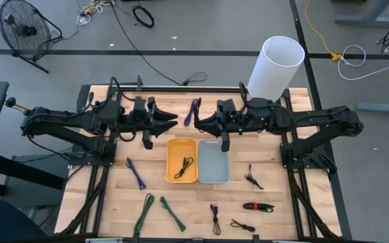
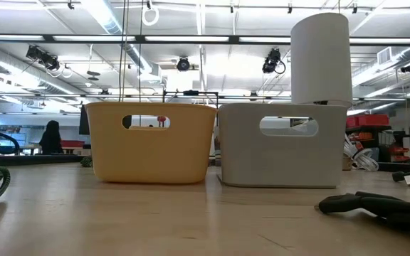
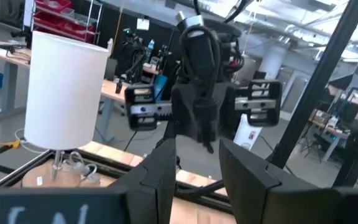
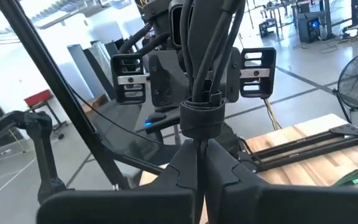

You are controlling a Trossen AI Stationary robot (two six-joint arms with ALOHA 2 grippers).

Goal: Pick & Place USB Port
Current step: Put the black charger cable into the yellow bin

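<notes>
A: Which step are we on?

B: A mid-air handover, I'd judge. Both arms are drawn back at the far side of the table (image 1: 262, 202), facing each other above the bins. The left gripper (image 1: 171, 121) stands partly released with nothing between its fingers (image 3: 160, 168); the right gripper (image 1: 198, 123) is clenched on a dark bundled cable.

A: Anything placed already?

B: One black cable (image 1: 184, 166) lies in the yellow bin (image 1: 172, 150). The grey bin (image 1: 213, 177) beside it looks bare.

A: And the next target?

B: Probably one of the black USB cables on the near right: the closest to the bins (image 1: 251, 177) lies just right of the grey bin, its long axis running far-to-near, slightly slanted. Which end carries the plug I cannot tell.

A: What does the move call for?

B: The left gripper should move in and close on the cable held by the right one, which then lets go.
</notes>
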